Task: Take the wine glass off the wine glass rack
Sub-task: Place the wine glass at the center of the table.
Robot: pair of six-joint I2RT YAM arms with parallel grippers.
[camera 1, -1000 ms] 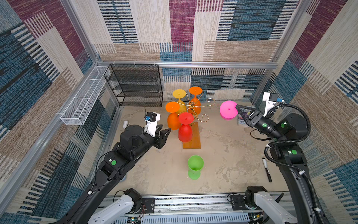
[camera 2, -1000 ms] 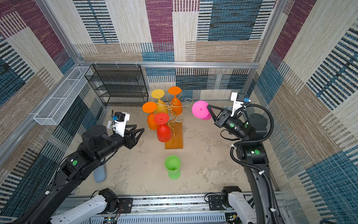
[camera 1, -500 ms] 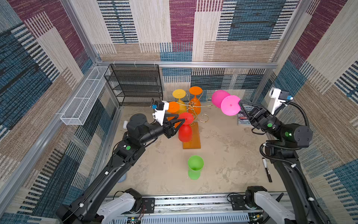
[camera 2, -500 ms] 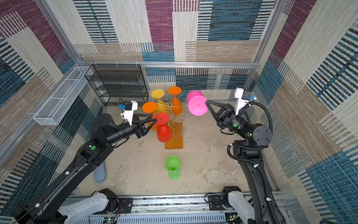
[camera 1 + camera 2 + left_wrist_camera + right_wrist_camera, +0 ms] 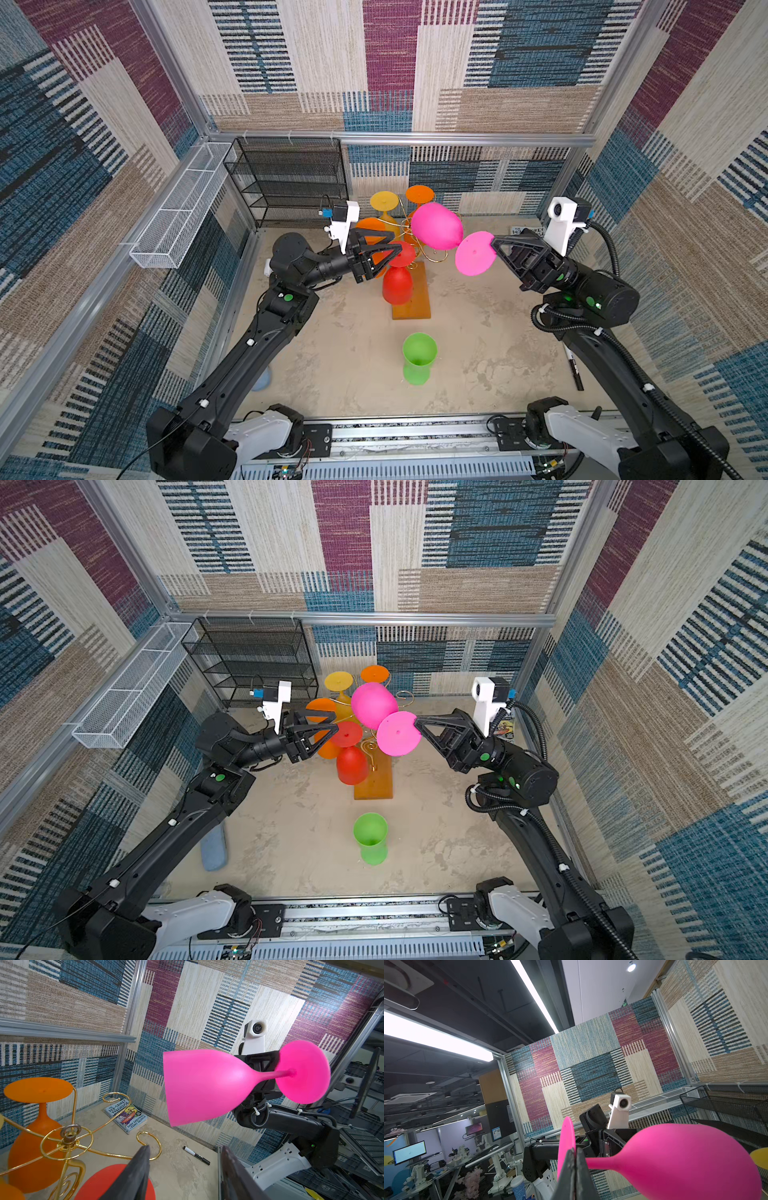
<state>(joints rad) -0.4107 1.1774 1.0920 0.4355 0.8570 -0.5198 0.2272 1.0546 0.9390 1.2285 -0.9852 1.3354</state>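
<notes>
Patterned fabric walls box in the bench (image 5: 478, 332). Nearest us, a green glass (image 5: 419, 357) stands upright toward the front edge. Further in, we see the right gripper (image 5: 492, 242) w/ jaws pressed together on the foot rim of the pink wine glass (image 5: 436, 226), held sideways in mid-air, clear of the wine glass rack (image 5: 419, 301). The left gripper (image 5: 397, 243) is partly spread, holding nothing, tips just by the foot of a red glass (image 5: 397, 286). Both arms reach inward, wrists approx level.

Pink wine glass (image 5: 436, 226), gold wine glass rack (image 5: 411, 311)
</notes>
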